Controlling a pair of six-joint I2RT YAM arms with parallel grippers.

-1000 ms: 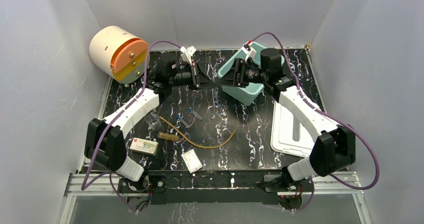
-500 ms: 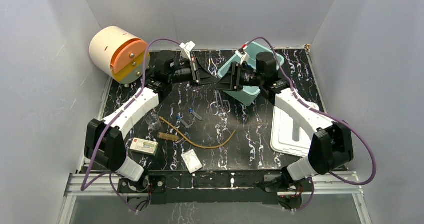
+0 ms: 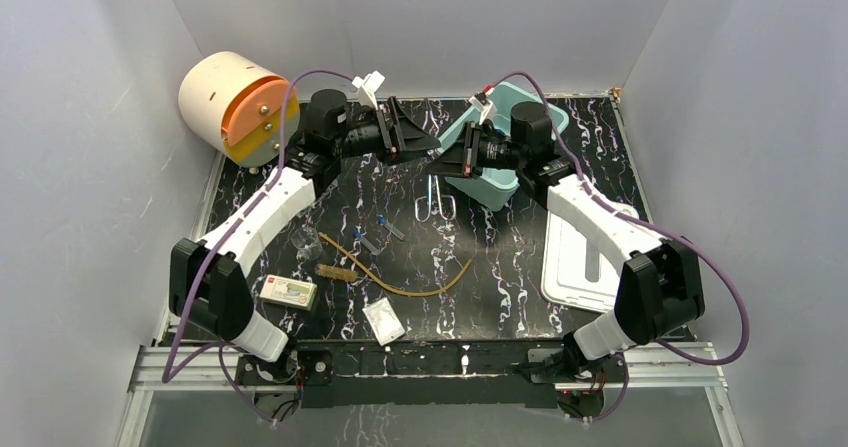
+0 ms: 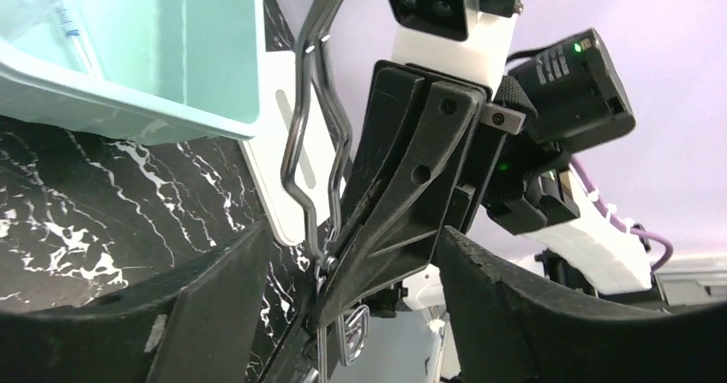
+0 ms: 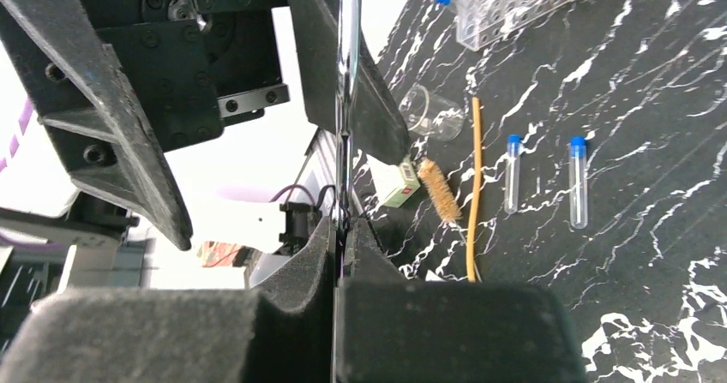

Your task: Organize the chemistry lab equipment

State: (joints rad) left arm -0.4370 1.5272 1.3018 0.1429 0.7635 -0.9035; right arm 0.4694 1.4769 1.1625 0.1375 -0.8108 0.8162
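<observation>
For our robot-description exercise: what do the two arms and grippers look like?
The left arm and right arm have white shell links between bulky black joints, each trailed by a looping purple cable. The left gripper and right gripper are black, with flat wedge-shaped fingers.

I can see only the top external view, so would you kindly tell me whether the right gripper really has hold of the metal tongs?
Observer: Yes. The right wrist view shows the right gripper shut on the tongs, gripping a thin metal shaft.
Operator: Thank you. Is the left gripper closed on them too?
Observer: No. The left wrist view shows its fingers spread wide open.
Operator: Is anything inside the teal tub?
Observer: Yes. The left wrist view shows a clear item with blue markings in it; I cannot tell what it is.
</observation>
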